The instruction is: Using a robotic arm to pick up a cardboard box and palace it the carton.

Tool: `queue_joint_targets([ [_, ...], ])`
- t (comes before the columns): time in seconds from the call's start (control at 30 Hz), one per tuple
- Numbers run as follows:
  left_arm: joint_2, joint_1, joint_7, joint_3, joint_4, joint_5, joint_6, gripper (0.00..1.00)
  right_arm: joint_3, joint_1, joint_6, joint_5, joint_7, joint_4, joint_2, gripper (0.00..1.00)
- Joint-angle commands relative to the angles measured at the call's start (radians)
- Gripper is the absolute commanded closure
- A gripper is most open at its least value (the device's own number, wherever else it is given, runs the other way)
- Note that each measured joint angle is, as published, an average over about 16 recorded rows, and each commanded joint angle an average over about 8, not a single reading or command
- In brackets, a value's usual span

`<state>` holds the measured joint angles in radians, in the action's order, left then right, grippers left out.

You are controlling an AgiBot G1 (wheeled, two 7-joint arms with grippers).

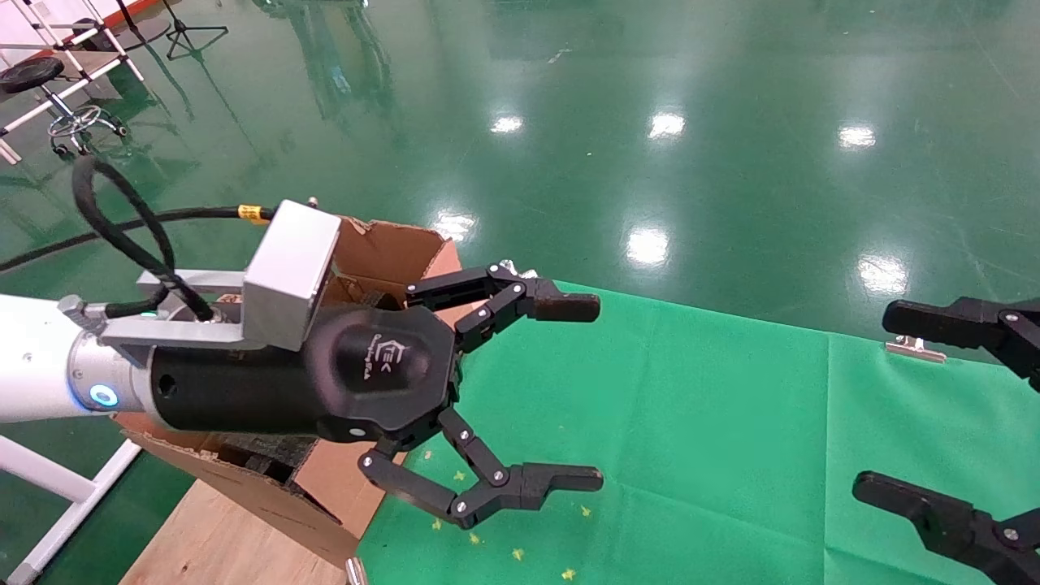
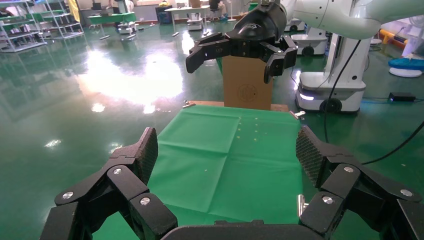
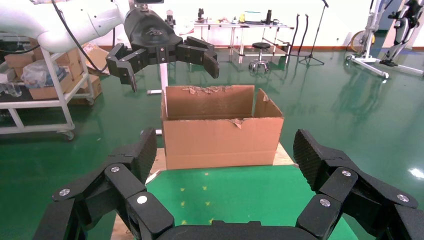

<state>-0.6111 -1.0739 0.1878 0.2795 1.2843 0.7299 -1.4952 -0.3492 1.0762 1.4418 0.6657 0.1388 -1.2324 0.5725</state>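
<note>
The large brown carton (image 1: 388, 253) (image 3: 220, 141) stands on the left end of the table, flaps torn and upright, with dark foam (image 1: 258, 455) inside. My left gripper (image 1: 597, 393) (image 2: 226, 145) on the white robotic arm (image 1: 36, 370) hovers above the carton's near side, open and empty, pointing over the green cloth (image 1: 691, 422). The right gripper (image 1: 876, 400) (image 3: 225, 142) hangs open and empty at the right edge. In the left wrist view a brown cardboard box (image 2: 247, 87) with a round mark stands upright on the wood past the cloth's far end, behind the right gripper (image 2: 229, 67).
The cloth is clipped to a wooden tabletop (image 1: 219, 536) and carries small yellow marks (image 1: 520, 554). Glossy green floor surrounds the table. A stool (image 1: 49, 89) and stands sit far back left. A shelf cart (image 3: 40, 100) and other white robots (image 2: 330, 90) stand farther off.
</note>
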Motion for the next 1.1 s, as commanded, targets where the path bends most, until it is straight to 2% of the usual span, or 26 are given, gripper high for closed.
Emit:
queue_joint_targets([
  [0.03,0.000,0.000,0.000,0.000,0.000,0.000,0.000,0.00,0.000,0.000,0.000,0.000,0.000,0.000,0.000,0.00],
  [1.1,0.000,-0.001,0.000,0.000,-0.001,0.001,0.000,0.00,0.000,0.000,0.000,0.000,0.000,0.000,0.000,0.00],
])
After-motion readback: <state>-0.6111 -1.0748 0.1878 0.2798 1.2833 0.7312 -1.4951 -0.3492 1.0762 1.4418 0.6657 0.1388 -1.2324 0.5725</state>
